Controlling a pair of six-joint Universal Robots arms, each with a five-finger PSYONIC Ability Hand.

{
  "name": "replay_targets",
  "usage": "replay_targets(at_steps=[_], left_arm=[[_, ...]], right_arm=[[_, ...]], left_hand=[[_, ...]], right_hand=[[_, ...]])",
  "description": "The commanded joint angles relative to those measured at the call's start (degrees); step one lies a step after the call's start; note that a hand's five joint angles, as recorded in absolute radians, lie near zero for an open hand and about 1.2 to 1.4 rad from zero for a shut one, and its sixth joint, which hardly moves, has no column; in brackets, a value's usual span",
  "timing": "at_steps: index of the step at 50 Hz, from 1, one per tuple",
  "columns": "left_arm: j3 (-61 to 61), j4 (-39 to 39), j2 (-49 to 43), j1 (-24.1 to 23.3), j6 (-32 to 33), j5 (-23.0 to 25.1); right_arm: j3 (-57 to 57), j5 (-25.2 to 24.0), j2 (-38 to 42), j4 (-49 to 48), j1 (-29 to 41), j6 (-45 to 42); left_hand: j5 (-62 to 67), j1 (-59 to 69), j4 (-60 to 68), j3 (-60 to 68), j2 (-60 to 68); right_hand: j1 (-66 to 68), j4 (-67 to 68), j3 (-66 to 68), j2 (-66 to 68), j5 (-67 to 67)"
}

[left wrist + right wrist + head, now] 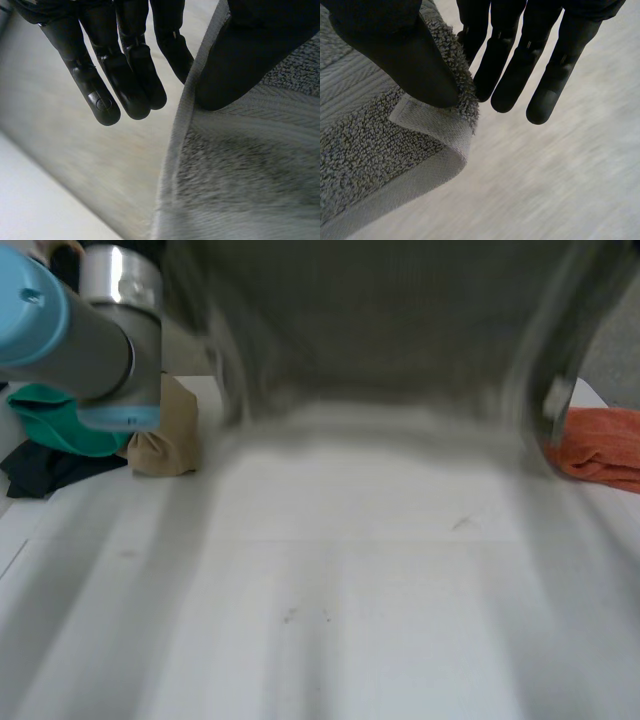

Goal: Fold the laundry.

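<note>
I'm holding the grey towel (380,340) up above the table (350,610), spread between both hands. The left hand (125,75) is pinching the towel's side hem, thumb pressing on the terry and the other fingers hanging straight just beyond the hem. The right hand (415,65) is gripping the opposite corner, thumb clamping it against the nearest finger (the hem is curling under the thumb there). The held edge is running straight from one hand to the other and the rest is hanging below both palms, so neither hand is nearer. I can't tell whether that edge is the long one. I'm judging that the next move needs both hands lowering level.
</note>
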Motion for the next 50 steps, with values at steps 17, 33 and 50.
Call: replay_targets(at_steps=[17, 33, 50], left_arm=[[-42.1, 3.7, 4.5, 1.1, -10.4, 6.3], [-56.1, -1.7, 3.5, 1.5, -10.8, 6.8], [-54.7, -2.9, 3.3, 7.7, -14.4, 6.8]], right_arm=[[13.0, -4.1, 9.4, 19.7, 2.0, 1.0], [26.1, -5.4, 5.5, 28.3, -0.2, -2.3], [30.8, -8.3, 3.9, 25.8, -3.9, -3.2]], left_hand=[[13.6, 14.0, 11.2, 11.4, 11.2], [7.6, 8.0, 5.2, 5.4, 5.3], [-30.6, -30.2, -33.0, -32.8, -33.0]], right_hand=[[16.0, 10.9, 11.3, 12.3, 13.5], [16.0, 10.9, 11.3, 12.3, 13.5], [16.0, 10.9, 11.3, 12.3, 13.5]])
